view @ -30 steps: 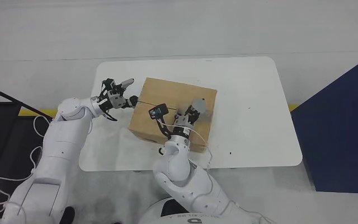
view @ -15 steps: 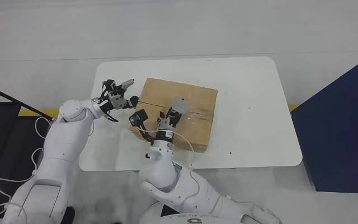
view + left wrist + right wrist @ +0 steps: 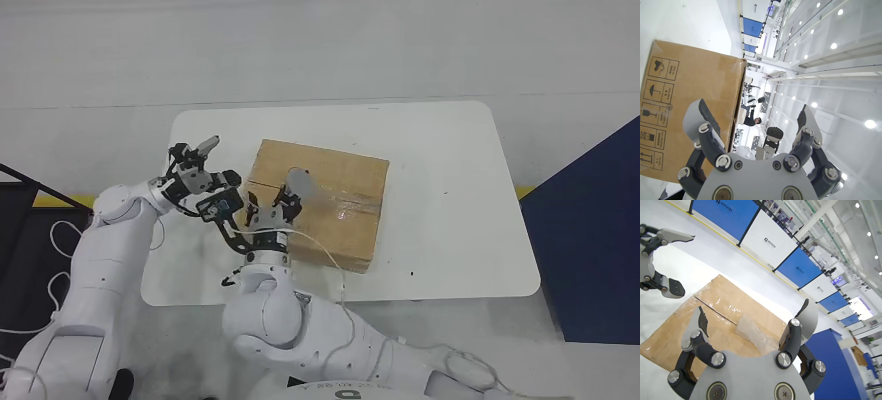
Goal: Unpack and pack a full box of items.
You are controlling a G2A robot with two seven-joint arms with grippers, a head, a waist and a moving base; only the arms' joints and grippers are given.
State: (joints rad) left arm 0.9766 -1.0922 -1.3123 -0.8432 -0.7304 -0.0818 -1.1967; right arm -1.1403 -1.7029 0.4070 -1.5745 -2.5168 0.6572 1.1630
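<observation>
Top view: the cardboard box [image 3: 330,200] sits taped on the table [image 3: 450,150]. Left gripper [image 3: 753,108] is spread beside its end wall, right gripper [image 3: 753,311] spread above the loose tape strip [image 3: 755,332] (crumpled). Best to pinch it low and peel along the seam.

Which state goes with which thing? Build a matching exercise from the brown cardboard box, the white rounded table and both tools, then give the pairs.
Things
1. brown cardboard box
2. white rounded table
3. left tool
4. right tool

States
A. open, above the box's taped top
B. flaps closed under clear tape
C. open, beside the box side printed with symbols
D. carries the box

Pairs: 1-B, 2-D, 3-C, 4-A
</observation>
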